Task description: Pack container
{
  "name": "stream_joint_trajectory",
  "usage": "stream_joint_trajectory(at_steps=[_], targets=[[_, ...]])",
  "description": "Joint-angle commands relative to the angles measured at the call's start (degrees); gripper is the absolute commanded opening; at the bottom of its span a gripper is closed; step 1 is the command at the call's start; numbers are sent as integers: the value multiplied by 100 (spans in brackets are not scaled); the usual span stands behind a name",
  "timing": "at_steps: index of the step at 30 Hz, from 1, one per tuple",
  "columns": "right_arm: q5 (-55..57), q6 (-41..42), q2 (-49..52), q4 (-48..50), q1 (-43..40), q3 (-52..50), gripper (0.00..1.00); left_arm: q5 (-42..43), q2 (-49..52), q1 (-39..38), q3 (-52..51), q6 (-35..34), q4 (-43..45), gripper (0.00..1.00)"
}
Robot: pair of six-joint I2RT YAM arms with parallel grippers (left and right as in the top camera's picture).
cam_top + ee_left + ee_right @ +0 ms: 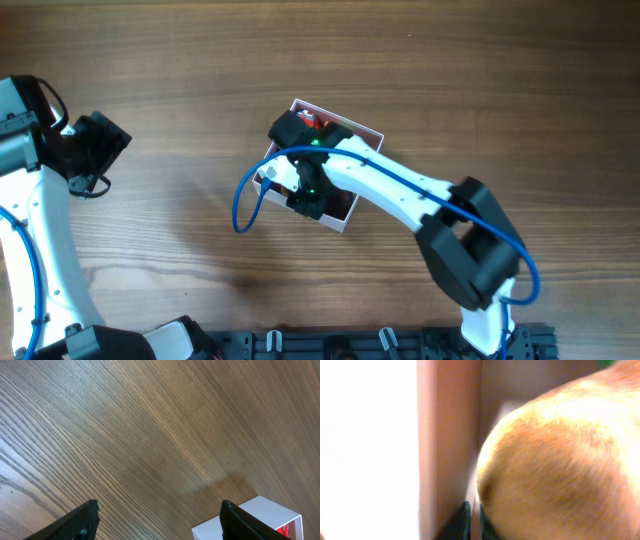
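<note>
The container (368, 134) is a square white box with a dusty-pink inside, at the middle of the table. My right gripper (310, 196) reaches down into it. In the right wrist view its fingers (474, 516) are nearly together, wedged between the pink inner wall (450, 435) and a fuzzy orange-tan toy (560, 460) that fills the right of the frame. Something red (322, 122) lies in the box's far corner. My left gripper (104, 136) is open and empty, far to the left over bare wood (160, 508); the box's white corner (260, 515) shows at its lower right.
The wooden table (480, 80) lies all round the box. A blue cable (240, 205) loops out from the right arm to the left of the box. A black rail (350, 345) runs along the front edge.
</note>
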Motion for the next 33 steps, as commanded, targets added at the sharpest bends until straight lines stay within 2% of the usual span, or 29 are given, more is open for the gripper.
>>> stream_joint_trajectory(at_steps=[1,2,4,5,6,7,9,11,13,16,19,22,25,29,33], targets=[[382,-92,-1080,-13,-50,155,11,90,-15,26,-44,-9,0,78],[385,-92,-1285,2,-50,155,15,90,-15,26,-44,-9,0,78],[385,-90,-1759,11,-50,155,45,90,-15,26,-44,-9,0,78],[389,-90,-1967,-4,-50,155,47,90,-15,26,-44,-7,0,78],[387,-85,-2116,-13,-50,155,43,90,-15,26,-44,-4,0,78],[496,98,-2275,-11,-52,155,33,90,-15,17,-44,15,0,78],[1117,942,-2496,-11,-87,155,21,92,-15,-79,-44,192,17,77],[2072,2319,-2658,-195,-245,155,4,90,-15,-374,-44,407,66,76],[2490,3309,-2688,-448,-476,153,4,63,-15,-748,-44,625,144,76],[2413,4452,-2682,-684,-994,-11,4,-42,2,-1357,-44,984,205,76],[1974,4883,-2640,-656,-1379,-282,4,-166,63,-1827,-44,1161,238,76],[1934,5722,-2481,-680,-1657,-660,4,-173,306,-2323,-44,1878,328,75],[1794,6000,-2251,-612,-1681,-879,5,-212,719,-2553,-44,2260,505,73],[1596,6052,-1786,-588,-1681,-951,6,-181,1427,-2603,-44,2260,761,70],[1587,6461,-1290,-496,-1703,-951,6,-168,2055,-2776,-44,2262,785,63]])
